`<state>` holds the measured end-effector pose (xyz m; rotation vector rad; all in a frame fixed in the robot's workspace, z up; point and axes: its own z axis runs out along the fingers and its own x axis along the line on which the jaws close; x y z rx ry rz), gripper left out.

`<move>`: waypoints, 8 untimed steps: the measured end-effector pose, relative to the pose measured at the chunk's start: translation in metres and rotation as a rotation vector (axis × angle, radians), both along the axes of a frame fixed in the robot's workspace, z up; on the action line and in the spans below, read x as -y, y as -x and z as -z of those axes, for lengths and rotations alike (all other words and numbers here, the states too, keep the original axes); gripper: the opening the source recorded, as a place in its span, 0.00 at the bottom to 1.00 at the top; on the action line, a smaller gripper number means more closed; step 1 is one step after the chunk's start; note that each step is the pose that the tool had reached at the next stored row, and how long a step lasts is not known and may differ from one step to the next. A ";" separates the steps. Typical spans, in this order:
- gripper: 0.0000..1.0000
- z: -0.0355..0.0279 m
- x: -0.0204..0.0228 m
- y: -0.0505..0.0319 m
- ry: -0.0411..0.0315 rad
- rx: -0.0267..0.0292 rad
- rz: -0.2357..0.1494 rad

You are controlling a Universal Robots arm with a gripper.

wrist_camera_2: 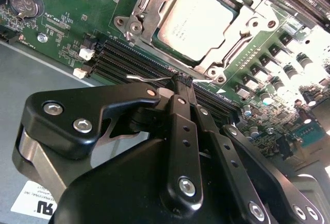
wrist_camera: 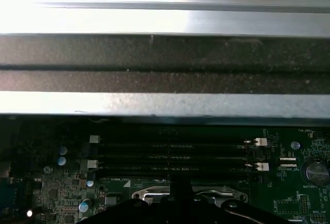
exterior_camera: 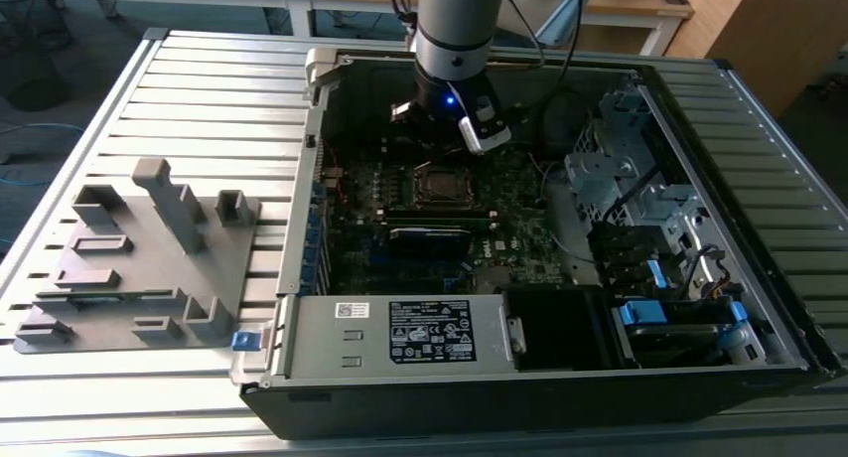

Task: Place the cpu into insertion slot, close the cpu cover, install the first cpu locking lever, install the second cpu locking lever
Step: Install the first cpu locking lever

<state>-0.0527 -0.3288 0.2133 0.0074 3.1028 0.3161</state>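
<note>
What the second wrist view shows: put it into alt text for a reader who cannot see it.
The silver-grey cpu sits in the green motherboard with the cpu cover flat around it. The black pincer is shut, its end at a thin wire lever beside the cover.

The cpu (wrist_camera_2: 198, 23) sits in the insertion slot (exterior_camera: 415, 184) inside the case (exterior_camera: 298, 228); memory slots (wrist_camera: 170, 157) lie just beside that slot.
</note>
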 end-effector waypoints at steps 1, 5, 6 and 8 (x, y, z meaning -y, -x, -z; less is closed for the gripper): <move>0.11 0.0004 0.0000 -0.0001 0.0001 0.0000 0.000; 0.11 0.0015 0.0001 -0.0007 0.0003 -0.0002 0.000; 0.11 0.0015 0.0001 -0.0007 0.0004 -0.0002 0.000; 0.11 0.0017 0.0000 -0.0007 0.0001 0.0000 0.000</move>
